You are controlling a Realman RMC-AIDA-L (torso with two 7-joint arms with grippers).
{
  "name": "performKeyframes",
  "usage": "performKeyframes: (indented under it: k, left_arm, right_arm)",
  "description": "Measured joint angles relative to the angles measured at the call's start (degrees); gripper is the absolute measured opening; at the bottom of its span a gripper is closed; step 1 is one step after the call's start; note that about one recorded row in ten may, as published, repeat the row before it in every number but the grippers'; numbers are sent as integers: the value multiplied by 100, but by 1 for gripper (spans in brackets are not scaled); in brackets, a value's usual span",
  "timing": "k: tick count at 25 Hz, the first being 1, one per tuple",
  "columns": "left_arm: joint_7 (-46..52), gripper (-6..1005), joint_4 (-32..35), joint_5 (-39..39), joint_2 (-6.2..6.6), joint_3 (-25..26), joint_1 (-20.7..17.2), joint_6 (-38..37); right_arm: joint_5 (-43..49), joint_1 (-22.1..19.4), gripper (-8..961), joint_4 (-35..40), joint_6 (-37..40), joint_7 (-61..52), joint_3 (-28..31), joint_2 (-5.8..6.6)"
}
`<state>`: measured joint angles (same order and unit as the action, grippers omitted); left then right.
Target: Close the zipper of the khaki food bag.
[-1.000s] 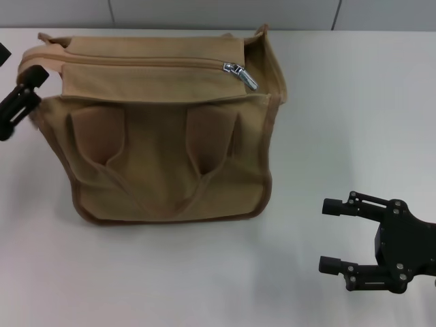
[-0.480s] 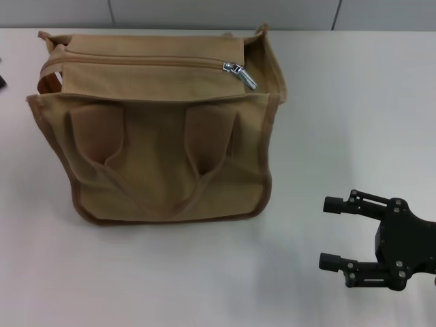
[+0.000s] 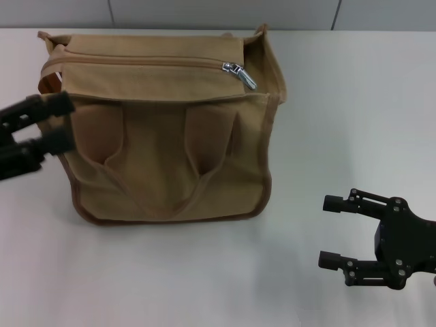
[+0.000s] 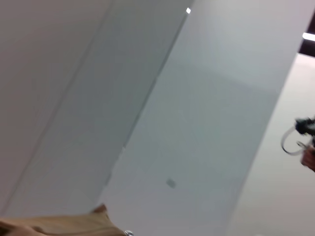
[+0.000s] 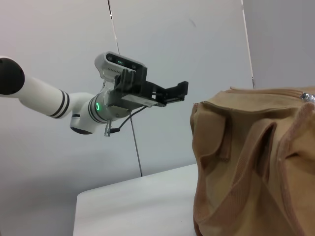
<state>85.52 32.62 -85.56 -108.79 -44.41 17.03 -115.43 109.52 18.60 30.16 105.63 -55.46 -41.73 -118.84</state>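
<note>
The khaki food bag (image 3: 170,136) stands on the white table, left of centre, with its two looped handles hanging down the front. The zipper (image 3: 136,62) runs along the top panel, and its silver pull tab (image 3: 242,73) sits at the right end. My left gripper (image 3: 67,121) is open and hovers in front of the bag's left edge, holding nothing. My right gripper (image 3: 325,231) is open and empty, low on the table to the right of the bag. The right wrist view shows the bag (image 5: 251,162) and the left gripper (image 5: 170,93) farther off.
The white table (image 3: 354,102) extends right of the bag and in front of it. A grey panelled wall (image 3: 204,12) runs behind. The left wrist view shows mostly wall, with a sliver of the bag (image 4: 64,227) at its edge.
My left gripper was at the bag's top left corner, went out of view, and now is back higher, in front of the bag's left edge. The bag's left side has settled. The right gripper stayed put.
</note>
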Motion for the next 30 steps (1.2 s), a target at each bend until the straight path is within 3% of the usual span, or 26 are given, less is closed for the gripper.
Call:
performKeyframes:
  k: [5, 8, 9, 14, 19, 30]
  left_arm:
    - [-579, 840, -1, -335, -30, -657, 41, 28]
    - [-1230, 840, -51, -1027, -184, -874, 78, 103]
    - [-1529, 840, -64, -1452, -310, -867, 98, 194]
    - [-2028, 840, -322, -2226, -478, -855, 177, 746]
    - [-2311, 840, -719, -2378, -440, -859, 270, 1079]
    - [-2165, 840, -731, -2372, -437, -867, 342, 1033]
  right_arm:
    - [20, 9, 837, -33, -11, 0, -2, 1]
    - [34, 26, 837, -113, -61, 0, -30, 3]
    - [36, 29, 837, -136, -78, 0, -43, 4]
    - [250, 32, 837, -217, -200, -27, -74, -12]
    - [440, 94, 837, -350, -281, -45, -76, -16]
    - [723, 263, 837, -483, -361, -53, -81, -17]
